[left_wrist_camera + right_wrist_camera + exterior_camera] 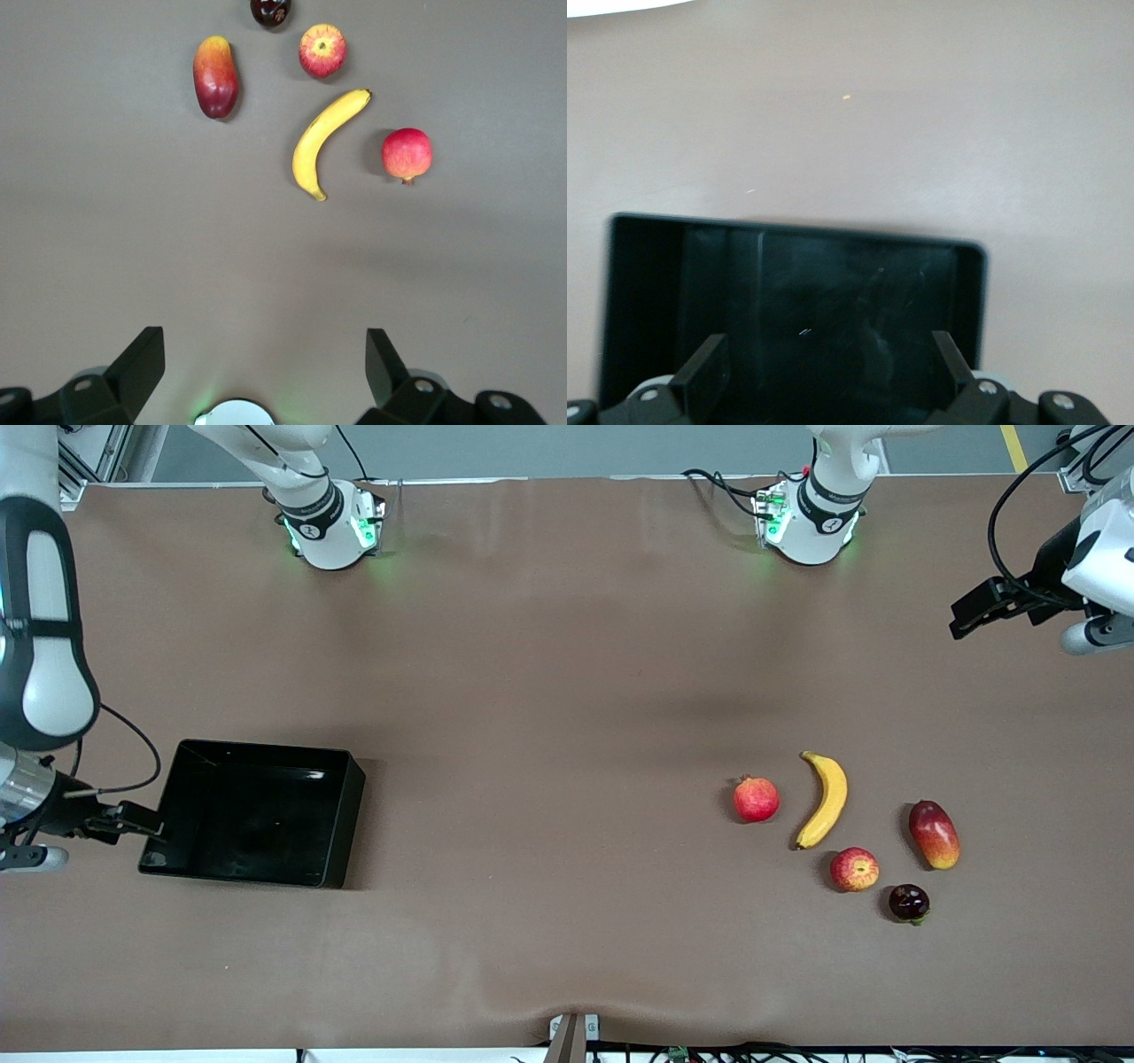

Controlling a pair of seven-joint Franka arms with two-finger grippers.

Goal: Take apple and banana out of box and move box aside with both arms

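The black box (266, 747) lies empty toward the right arm's end of the table. My right gripper (140, 821) is high above the box, open, its fingers spread wide over the box's dark inside (797, 232) in the right wrist view, holding nothing. The yellow banana (826, 799) and the streaked apple (854, 869) lie toward the left arm's end, the apple nearer the front camera. My left gripper (973, 609) hangs open and empty over the table's left-arm end. Its wrist view shows the banana (323, 140) and the apple (322, 50) well ahead of the left gripper (266, 341).
A red pomegranate (756, 799) lies beside the banana toward the table's middle. A red-to-yellow mango (934, 833) lies on the banana's outer side. A small dark fruit (909, 903) sits nearest the front camera. Brown table stretches between box and fruits.
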